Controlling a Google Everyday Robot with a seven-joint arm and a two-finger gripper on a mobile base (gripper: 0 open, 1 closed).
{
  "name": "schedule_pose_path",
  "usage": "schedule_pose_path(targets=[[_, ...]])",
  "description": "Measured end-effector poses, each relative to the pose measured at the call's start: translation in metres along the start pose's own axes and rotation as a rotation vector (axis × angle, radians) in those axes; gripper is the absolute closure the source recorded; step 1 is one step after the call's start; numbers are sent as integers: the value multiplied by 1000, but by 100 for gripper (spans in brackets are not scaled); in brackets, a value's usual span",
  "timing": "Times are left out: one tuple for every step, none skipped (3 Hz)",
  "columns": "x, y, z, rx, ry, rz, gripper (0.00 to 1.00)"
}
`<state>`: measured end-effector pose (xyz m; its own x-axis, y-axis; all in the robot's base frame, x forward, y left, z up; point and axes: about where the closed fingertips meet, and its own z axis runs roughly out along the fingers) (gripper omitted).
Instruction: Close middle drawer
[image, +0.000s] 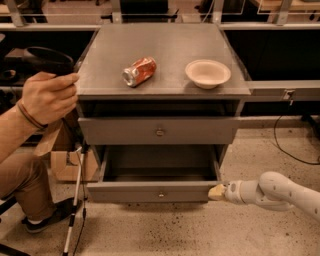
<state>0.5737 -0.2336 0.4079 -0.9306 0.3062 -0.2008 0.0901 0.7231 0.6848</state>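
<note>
Hand (216, 192) is touching open drawer (150, 192) front's right end; grip cannot tell. Above-left on surface (100, 75), can (139, 71) and bowl (208, 73) are sitting. Person (47, 97) is sitting far left.

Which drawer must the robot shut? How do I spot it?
Find the grey cabinet with a can and bowl on top. Under its shut drawer, one drawer sticks out like a tray. Only it is open, with the gripper at its front right corner.

middle drawer (130, 192) — grey, pulled out | gripper (216, 192) — at its front's right end
</note>
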Motion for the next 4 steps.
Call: schedule_pose_path(targets=[[-10, -1, 4, 4, -11, 2, 100], [-10, -1, 4, 4, -11, 2, 100], [-19, -1, 7, 9, -23, 5, 100], [-29, -1, 10, 14, -35, 7, 100]])
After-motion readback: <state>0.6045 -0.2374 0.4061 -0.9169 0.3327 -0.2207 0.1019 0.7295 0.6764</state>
